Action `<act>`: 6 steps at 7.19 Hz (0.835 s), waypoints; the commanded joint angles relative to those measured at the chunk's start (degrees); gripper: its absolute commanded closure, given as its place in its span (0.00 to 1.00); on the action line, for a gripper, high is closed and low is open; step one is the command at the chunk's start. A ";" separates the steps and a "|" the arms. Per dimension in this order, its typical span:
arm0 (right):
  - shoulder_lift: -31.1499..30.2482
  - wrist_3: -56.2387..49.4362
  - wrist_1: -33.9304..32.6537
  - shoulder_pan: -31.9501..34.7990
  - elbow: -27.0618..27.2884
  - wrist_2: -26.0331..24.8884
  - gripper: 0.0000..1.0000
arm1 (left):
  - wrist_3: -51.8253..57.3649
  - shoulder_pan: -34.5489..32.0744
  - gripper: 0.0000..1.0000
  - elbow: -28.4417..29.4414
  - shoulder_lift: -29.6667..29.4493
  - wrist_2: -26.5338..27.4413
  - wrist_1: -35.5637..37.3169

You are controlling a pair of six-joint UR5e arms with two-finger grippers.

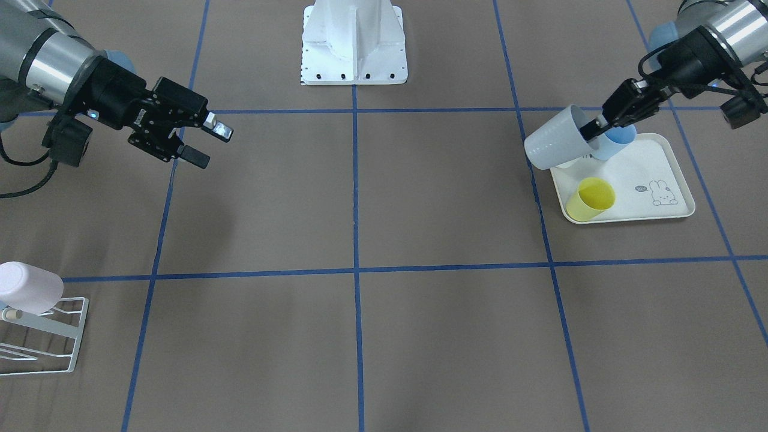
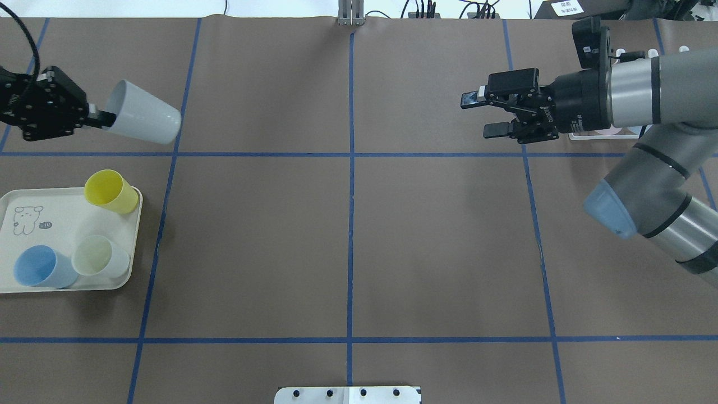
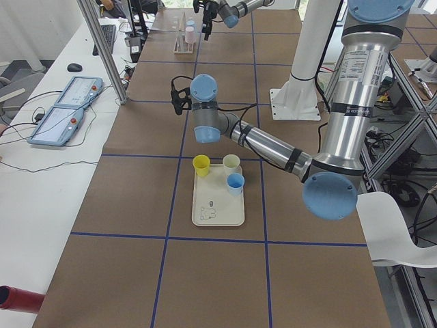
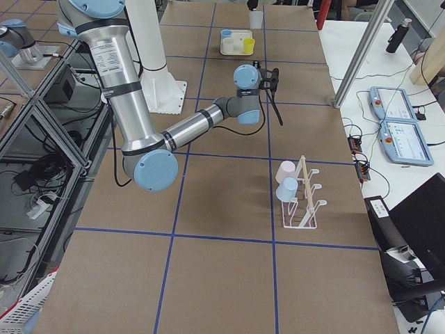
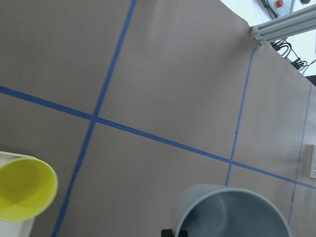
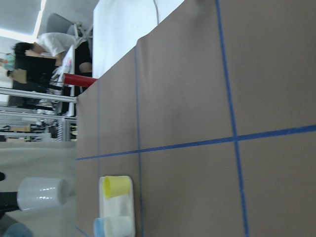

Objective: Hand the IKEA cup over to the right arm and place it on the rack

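One grey cup (image 2: pixel 145 119) | rim pinched by left fingers (image 2: pixel 102 118) | right fingers (image 2: pixel 497 131) spread

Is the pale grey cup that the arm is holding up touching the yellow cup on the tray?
Apart. The overhead view shows bare table between the grey cup and the yellow cup.

A robotics lab: the counter (image 2: pixel 449 252) is papered brown and marked off in blue tape lines (image 2: pixel 351 224), aluminium frame posts (image 3: pixel 101 48) stand at its edge, and two teach pendants (image 3: pixel 60 126) with trailing cables lie on a white side bench (image 3: pixel 34 191).
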 commanded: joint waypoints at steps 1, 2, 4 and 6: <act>-0.02 12.89 18.83 -7.28 -0.06 -11.57 0.00 | -19.53 11.34 1.00 -0.12 -2.99 13.99 -18.75; 0.24 15.29 24.13 -10.62 0.46 -18.25 0.00 | -26.06 17.93 1.00 -0.12 -3.26 22.69 -27.38; 2.16 15.22 29.70 -14.42 0.29 -21.21 0.00 | -31.90 25.35 1.00 -0.30 -7.98 26.12 -30.72; 5.78 15.22 29.54 -16.36 0.12 -21.21 0.00 | -39.54 26.96 1.00 -0.30 -10.55 26.12 -34.13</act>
